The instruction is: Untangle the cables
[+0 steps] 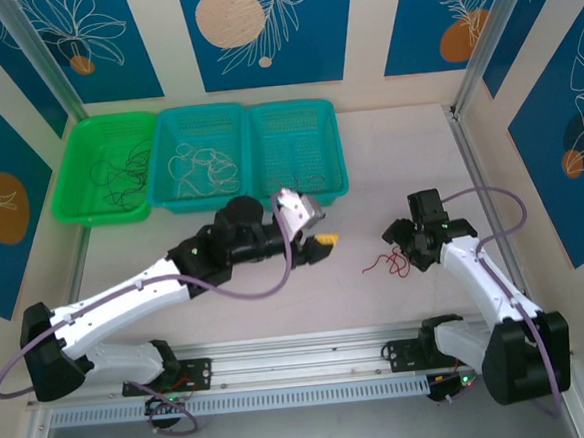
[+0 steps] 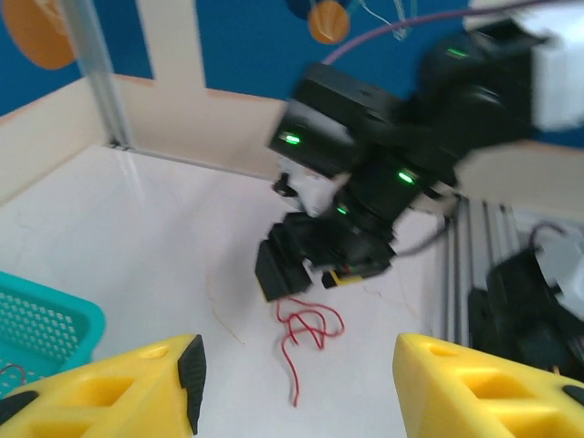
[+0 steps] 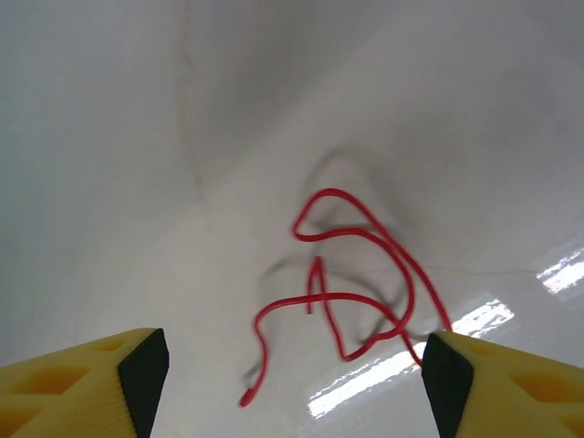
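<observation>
Nearest the overhead camera sit the two arm bases. Past them the left gripper (image 1: 321,242) hangs over the table (image 1: 398,151), just in front of the right-hand teal basket (image 1: 297,143). The right gripper (image 1: 402,239) hovers just above a lone red cable (image 1: 385,265) lying loose on the table. Black cables (image 1: 119,176) lie in the green basket (image 1: 101,214) and whitish cables (image 1: 203,170) in the middle teal basket (image 1: 201,200). The sort looks nearly finished, with this red strand the piece in hand.

From the left wrist, that arm's yellow fingers (image 2: 137,388) stand well apart with nothing between them. Beyond them the red cable (image 2: 310,333) curls on the table directly under the right gripper (image 2: 319,260).

From the right wrist, the yellow fingers (image 3: 82,379) stand wide apart and empty. The red cable (image 3: 356,274) lies in loops on the table between and ahead of them. One end runs close to the right-hand fingertip, but whether it touches I cannot tell.

To pick well, I judge the right gripper should come straight down where the loops cross, so the closing jaws catch more than one strand. The tips should reach the table, since the wire is so thin. A slow lift would show whether the curls hang free. The left gripper does best to hold clear and open, ready for a trailing end.
</observation>
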Robot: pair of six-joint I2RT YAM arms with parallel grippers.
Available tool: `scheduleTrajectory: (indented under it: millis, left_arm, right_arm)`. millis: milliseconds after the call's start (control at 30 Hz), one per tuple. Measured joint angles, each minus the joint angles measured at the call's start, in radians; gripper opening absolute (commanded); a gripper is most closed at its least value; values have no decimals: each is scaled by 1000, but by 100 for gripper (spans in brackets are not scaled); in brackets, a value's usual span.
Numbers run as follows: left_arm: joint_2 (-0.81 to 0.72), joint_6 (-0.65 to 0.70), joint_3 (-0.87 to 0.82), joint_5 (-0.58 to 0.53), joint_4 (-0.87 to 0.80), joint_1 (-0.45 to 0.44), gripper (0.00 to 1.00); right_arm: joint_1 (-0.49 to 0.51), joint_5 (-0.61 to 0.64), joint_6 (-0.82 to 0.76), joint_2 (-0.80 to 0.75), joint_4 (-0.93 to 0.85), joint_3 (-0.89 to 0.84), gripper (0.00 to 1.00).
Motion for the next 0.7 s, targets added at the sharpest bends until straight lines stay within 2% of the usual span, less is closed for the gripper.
scheduleTrajectory:
  millis: [200,333,467,600,700]
  left_arm:
    - [-129,134,-145,29,14,-56,63]
    - [-203,220,-173,51,-14,-62,67]
    - [-253,289,-196,56,-53,-65,70]
    - [-266,324,-219,63,-79,-67,73]
    - [-266,340,-225,74,-92,-69,74]
  right_arm:
    - [-89,-57,26,97,48,-77,69]
    - [-113,-83,29,136,88,-108,61]
    - [-128,-97,23,138,100,-125,45]
    - [-135,-113,8,132,109,-131,16]
    - [-134,-139,-1,98,126,-132,5]
